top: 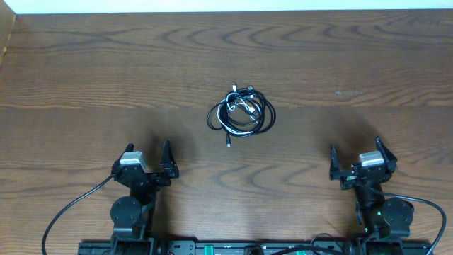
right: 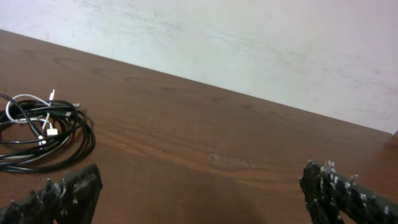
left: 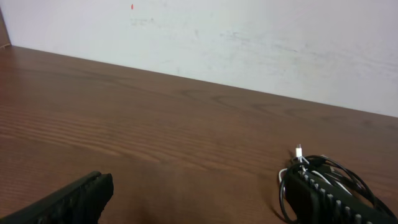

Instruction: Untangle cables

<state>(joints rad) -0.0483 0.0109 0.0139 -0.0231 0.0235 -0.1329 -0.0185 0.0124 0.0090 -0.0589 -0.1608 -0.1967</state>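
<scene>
No untangling is done yet. The cables (top: pixel 241 113) lie in one knotted bunch, black and white mixed, near the middle of the surface (top: pixel 85 71). The left pincer (top: pixel 147 159) and the right pincer (top: pixel 355 161) sit by the near edge, both wide, holding nothing, well apart from the bunch. Nothing blocks the way. All the pulling apart is left.

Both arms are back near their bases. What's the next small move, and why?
Probably advance the left pincer toward the coiled cables, aiming at the stray plug end on their near side. Both pincers sit open, well apart from the tangle, and the left looks slightly nearer than the right pincer.
</scene>
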